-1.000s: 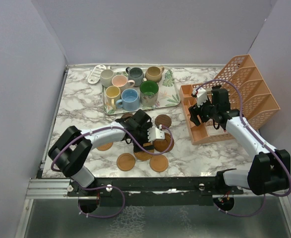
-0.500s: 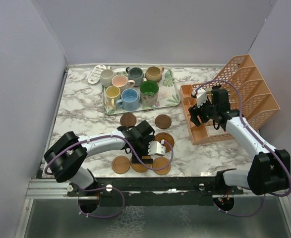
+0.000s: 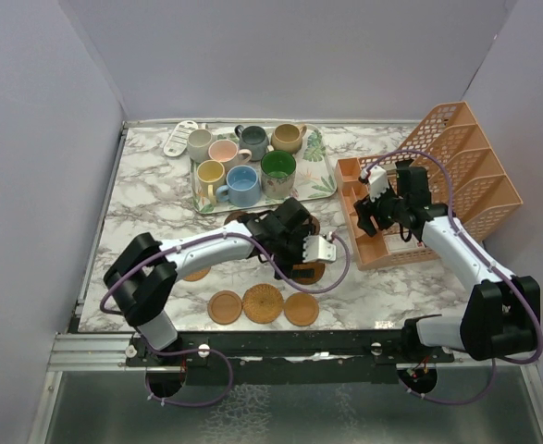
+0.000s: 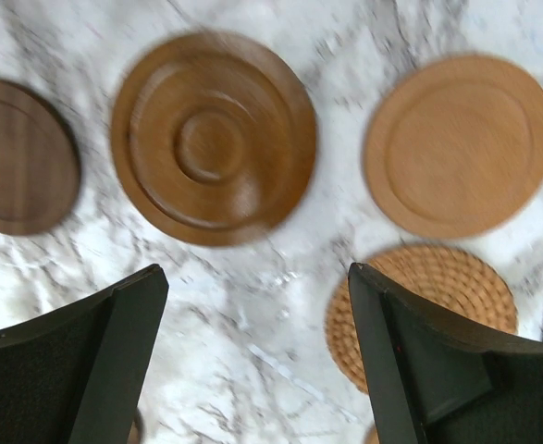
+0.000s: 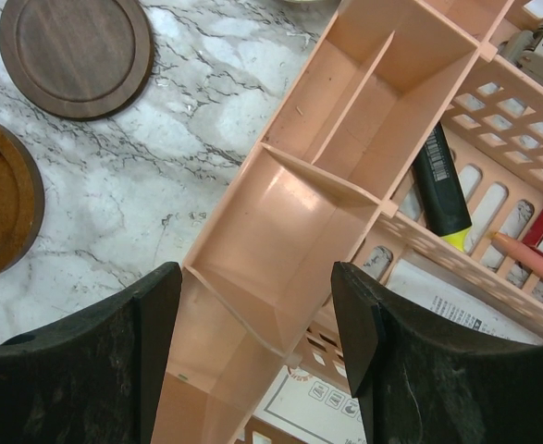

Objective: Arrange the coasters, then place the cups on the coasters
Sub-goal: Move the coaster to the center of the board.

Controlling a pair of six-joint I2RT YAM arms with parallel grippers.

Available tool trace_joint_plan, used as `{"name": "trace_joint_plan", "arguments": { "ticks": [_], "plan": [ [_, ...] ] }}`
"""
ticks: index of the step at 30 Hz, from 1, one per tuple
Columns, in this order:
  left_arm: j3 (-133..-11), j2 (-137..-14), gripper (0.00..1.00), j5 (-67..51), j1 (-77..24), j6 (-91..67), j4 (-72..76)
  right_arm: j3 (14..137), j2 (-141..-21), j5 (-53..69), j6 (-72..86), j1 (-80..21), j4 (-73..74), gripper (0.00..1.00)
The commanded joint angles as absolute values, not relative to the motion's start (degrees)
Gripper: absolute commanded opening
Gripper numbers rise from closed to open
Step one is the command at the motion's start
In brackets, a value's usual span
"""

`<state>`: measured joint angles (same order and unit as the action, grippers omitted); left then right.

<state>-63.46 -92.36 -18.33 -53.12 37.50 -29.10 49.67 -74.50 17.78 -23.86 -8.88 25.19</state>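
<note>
1. Wooden and woven round coasters [image 3: 263, 302] lie at the marble tabletop's [image 3: 151, 208] 6 o'clock; small ceramic cups [image 3: 242, 185] stand at 11.
2. Left fingers [image 4: 95, 361] open, empty, over coasters.
3. Right fingers [image 5: 86, 370] open, empty, over orange plastic rack [image 5: 299, 213].

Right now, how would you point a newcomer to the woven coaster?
Look along the near edge of the marble table, where three coasters lie in a row. The woven coaster is the middle one, its coiled weave unlike the smooth wooden discs beside it.

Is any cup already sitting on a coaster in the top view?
No, all seven cups stand on the leaf-patterned tray, while the coasters lie bare on the marble nearer the arms.
</note>
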Motion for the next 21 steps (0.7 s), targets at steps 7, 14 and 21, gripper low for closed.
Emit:
{"name": "trace_joint_plan", "arguments": {
  "ticks": [7, 14, 21],
  "plan": [
    [-69.62, -105.79, 0.82, -5.38, -53.37, 28.63, -12.65, 49.58, -72.7, 20.48, -23.5, -6.17, 25.17, 0.66],
    [-70.95, -110.1, 0.81, -2.22, -53.35, 27.79, -12.46, 49.54, -72.76, 20.21, -23.57, -5.95, 25.16, 0.66],
    [-63.97, -106.46, 0.8, -2.02, -51.46, 29.36, -16.19, 49.66, -73.59, 20.02, -23.98, -5.98, 25.05, 0.66]
  ]
}}
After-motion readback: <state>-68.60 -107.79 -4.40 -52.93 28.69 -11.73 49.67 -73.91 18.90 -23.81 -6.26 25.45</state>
